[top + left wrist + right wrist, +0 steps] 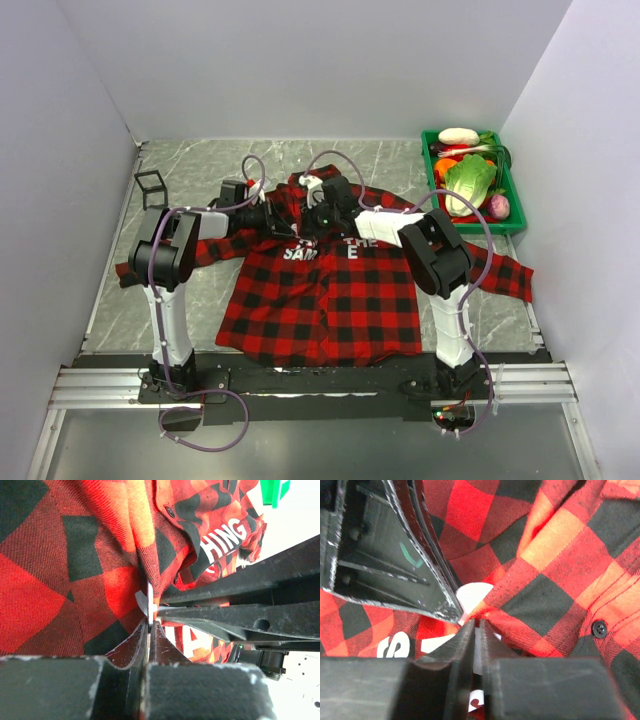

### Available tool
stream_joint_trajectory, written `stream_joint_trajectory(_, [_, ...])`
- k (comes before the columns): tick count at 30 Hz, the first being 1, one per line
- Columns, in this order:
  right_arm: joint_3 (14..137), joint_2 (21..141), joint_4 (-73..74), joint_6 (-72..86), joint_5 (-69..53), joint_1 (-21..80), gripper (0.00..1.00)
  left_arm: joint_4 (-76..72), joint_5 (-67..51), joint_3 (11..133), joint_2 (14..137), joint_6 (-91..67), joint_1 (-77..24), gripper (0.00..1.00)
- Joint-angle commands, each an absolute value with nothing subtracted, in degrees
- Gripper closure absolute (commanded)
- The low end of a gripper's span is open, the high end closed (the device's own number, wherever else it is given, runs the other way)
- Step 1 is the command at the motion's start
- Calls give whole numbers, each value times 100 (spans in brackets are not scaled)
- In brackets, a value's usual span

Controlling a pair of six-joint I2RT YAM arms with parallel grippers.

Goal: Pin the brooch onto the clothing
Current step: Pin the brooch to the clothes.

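Your left jaws are clamped on the small greyish round brooch, edge-on against a fold of the red-and-black plaid shirt, up at the shirt's 12 o'clock by the collar on the grey marbled desk. Your right jaws (just beside, at 3 o'clock) show a narrow slit; whether they pinch cloth, I cannot tell.
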State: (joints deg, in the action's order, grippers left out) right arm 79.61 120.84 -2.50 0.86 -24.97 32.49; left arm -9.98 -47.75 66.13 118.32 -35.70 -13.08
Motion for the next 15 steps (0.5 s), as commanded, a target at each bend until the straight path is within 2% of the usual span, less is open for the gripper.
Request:
stream_joint_trajectory(1, [7770,11628,-404,264,-2549,3112,73,-1468,-5045,6609,11496,-3762,-1266,99])
stream_joint_trajectory(8, [7550,11365,-659,413,-2830,2971,60,-1538,-5080,6574,11470,-3779,-1266,99])
stream_joint_trajectory(15, [7435,11197,-1011,905,-3041,2716,60,-1441,-5054,6618,11461,-3691,-1266,99])
